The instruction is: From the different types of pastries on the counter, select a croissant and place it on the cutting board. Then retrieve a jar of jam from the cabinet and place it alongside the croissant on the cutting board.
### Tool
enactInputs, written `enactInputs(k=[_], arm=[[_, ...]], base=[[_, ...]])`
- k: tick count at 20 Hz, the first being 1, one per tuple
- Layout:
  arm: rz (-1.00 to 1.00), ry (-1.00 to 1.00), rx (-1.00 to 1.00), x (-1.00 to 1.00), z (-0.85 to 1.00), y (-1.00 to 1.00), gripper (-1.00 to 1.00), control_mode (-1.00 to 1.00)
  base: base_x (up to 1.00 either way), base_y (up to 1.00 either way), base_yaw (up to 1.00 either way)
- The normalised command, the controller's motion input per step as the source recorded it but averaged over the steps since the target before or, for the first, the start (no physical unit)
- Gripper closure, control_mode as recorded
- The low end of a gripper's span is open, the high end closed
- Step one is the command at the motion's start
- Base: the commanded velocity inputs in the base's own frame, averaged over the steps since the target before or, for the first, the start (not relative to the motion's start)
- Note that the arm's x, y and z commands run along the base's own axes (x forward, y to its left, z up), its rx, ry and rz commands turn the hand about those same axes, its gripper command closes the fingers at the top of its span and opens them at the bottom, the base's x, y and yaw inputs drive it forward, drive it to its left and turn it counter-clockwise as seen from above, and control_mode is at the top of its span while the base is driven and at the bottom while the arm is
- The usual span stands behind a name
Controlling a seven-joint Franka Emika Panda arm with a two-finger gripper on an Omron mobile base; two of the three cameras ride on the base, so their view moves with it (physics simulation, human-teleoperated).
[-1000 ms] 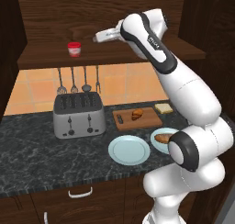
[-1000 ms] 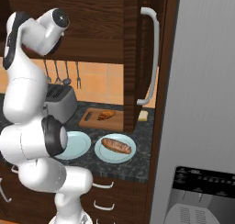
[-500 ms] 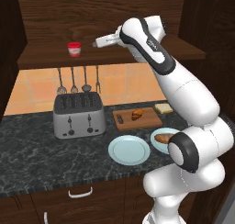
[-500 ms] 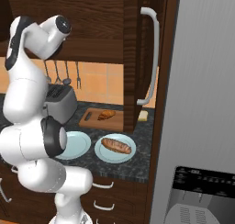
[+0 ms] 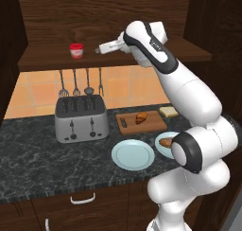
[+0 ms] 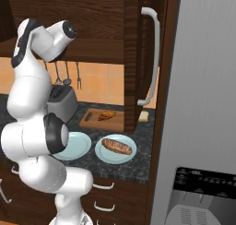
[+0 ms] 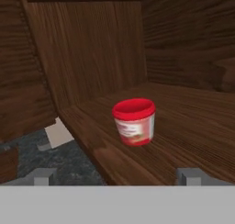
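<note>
Your claw [image 5: 100, 49] sits up at the cabinet [image 5: 113, 17] shelf, fingers spread wide apart and gripping nothing. In the left base view it reads only as a thin pale tip, too small to make out the two fingers separately. In the hand view the finger tips [image 7: 39, 176] are in view, low at left and right.

The jar of jam [image 7: 134, 121] stands upright on the shelf, ahead of the claw and between the lines of the two tips, well apart from them. Red lid, whitish band; the label print is too blurred to read. From the left base view the jar [image 5: 76, 50] is to the left of the claw, near the shelf's front edge.

On the worktop [image 5: 33, 154], the croissant [image 5: 141, 117] already lies on the cutting board [image 5: 152, 124]. The bread slice [image 5: 168, 111] rests just beyond the board's right end. The baguette-like loaf [image 6: 116, 146] lies on a blue plate [image 6: 103, 156]; in the left base view your arm's elbow hides most of it. A second plate [image 5: 133, 155] sits beside it, and a toaster [image 5: 80, 117] stands to the left.
</note>
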Motion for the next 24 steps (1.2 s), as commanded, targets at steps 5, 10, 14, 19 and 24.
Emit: enactInputs(k=[5, 10, 14, 19, 24], arm=[[0.01, 0.05, 0.0, 0.08, 0.06, 0.01, -1.0, -1.0], [0.02, 0.06, 0.0, 0.21, 0.32, 0.0, -1.0, -1.0], [0.03, 0.04, 0.0, 0.2, 0.09, 0.0, -1.0, -1.0], [0.02, 0.0, 0.0, 0.2, -0.01, 0.04, -1.0, -1.0], [0.01, 0.0, 0.0, 0.3, 0.0, 0.0, -1.0, -1.0]], base=[[0.0, 0.0, 0.0], [0.0, 0.0, 0.0], [0.0, 0.0, 0.0], [0.0, 0.0, 0.0], [0.0, 0.0, 0.0]])
